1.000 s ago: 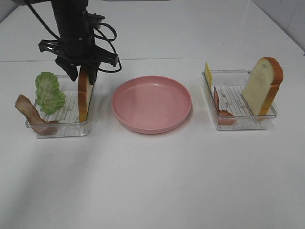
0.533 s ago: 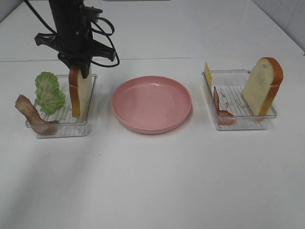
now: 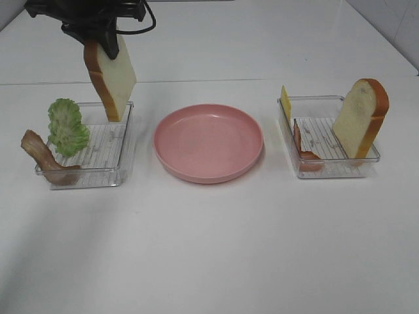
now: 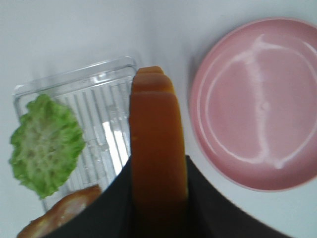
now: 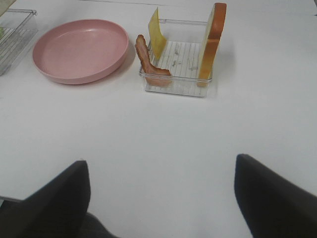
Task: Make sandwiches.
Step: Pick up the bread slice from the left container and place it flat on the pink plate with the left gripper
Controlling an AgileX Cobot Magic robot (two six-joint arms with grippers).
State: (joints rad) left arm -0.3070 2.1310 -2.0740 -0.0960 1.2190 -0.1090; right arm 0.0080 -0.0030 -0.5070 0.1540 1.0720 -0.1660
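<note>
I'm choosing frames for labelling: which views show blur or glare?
Left wrist view: the held bread slice is soft, too near the lens, and white glare streaks cross the pink plate. Right wrist view: the fingers are dark and blurred, the tray sharp. Exterior high view: sharp, only soft shadows.

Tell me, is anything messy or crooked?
Nothing is spilled or broken. Only the bacon sticks out over the left tray rim, and the lifted bread hangs tilted.
</note>
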